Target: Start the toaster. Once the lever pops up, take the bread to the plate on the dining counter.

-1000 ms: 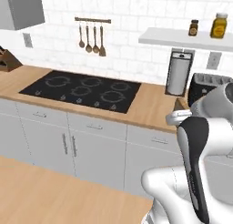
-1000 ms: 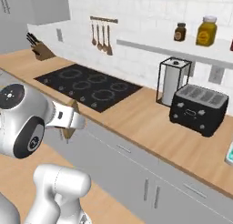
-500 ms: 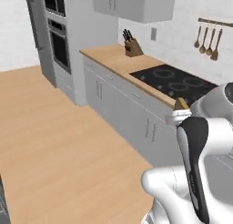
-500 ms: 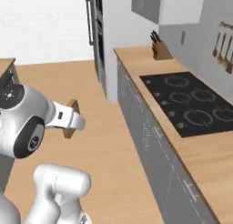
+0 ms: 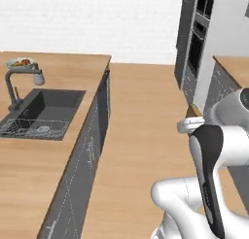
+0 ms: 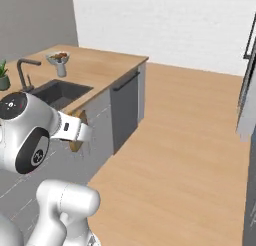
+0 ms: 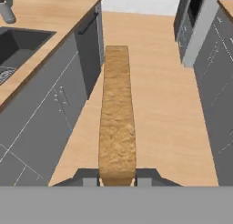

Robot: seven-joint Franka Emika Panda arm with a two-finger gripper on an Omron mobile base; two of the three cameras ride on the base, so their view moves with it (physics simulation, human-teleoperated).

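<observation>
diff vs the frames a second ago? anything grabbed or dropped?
The base turned: the cooktop run, toaster and utensil rail have swung out of sight, and the dining counter with its sink and faucet now lies ahead. That is camera motion, not things moving. Nothing grabbed or let go: the gripper stays shut on the bread, arm pose unchanged.

text: none legible | labels: none (perhaps lost to the coarse rendering) | signs: none
</observation>
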